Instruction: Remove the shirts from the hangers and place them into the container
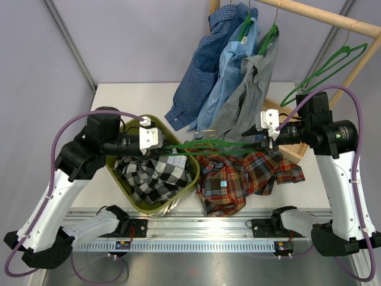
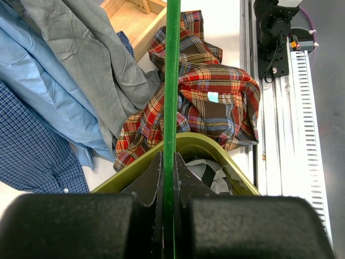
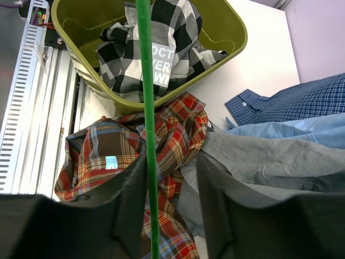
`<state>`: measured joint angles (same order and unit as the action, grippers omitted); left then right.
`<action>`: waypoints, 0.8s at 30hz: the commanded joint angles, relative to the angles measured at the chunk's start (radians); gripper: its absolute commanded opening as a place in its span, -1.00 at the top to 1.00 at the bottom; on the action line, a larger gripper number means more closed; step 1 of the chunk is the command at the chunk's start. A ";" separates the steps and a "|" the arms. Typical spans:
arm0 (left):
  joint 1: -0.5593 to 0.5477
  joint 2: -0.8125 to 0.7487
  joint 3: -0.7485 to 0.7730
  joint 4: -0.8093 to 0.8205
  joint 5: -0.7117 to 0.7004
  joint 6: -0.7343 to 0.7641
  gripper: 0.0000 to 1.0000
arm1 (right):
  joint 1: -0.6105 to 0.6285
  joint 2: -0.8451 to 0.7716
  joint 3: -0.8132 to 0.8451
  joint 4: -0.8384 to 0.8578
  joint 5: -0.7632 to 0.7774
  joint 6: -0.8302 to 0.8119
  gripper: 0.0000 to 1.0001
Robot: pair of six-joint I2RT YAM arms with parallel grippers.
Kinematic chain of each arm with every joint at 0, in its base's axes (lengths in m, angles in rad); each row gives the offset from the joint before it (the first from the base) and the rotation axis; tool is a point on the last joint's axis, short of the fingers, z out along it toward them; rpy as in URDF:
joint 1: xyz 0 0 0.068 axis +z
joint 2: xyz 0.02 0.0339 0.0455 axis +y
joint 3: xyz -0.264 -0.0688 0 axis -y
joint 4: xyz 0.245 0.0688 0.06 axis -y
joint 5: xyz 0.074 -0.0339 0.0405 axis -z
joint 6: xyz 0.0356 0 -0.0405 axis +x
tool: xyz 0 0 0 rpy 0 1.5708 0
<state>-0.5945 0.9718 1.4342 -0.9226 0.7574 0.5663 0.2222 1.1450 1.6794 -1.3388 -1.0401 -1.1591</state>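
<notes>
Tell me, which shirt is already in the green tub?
The black-and-white check shirt lies in the tub; the red plaid shirt lies on the table beside it, the others hang.

plaid shirt (image 1: pixel 244 176) just beside olive container (image 1: pixel 158 205)

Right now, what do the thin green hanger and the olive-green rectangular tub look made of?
The thin green hanger is probably plastic: a smooth, evenly coloured, slightly glossy bar. The olive-green rectangular tub looks like moulded plastic with a semi-gloss finish, going by its rounded corners and the soft sheen on its walls. Looks alone cannot confirm either.
</notes>
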 commanded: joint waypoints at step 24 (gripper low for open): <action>0.002 0.021 0.025 0.105 -0.064 0.064 1.00 | 0.095 -0.054 -0.009 -0.293 0.022 0.005 1.00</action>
<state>-0.5945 1.0142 1.4593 -0.9188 0.7547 0.6308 0.3023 1.1259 1.6283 -1.3506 -0.9890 -1.1809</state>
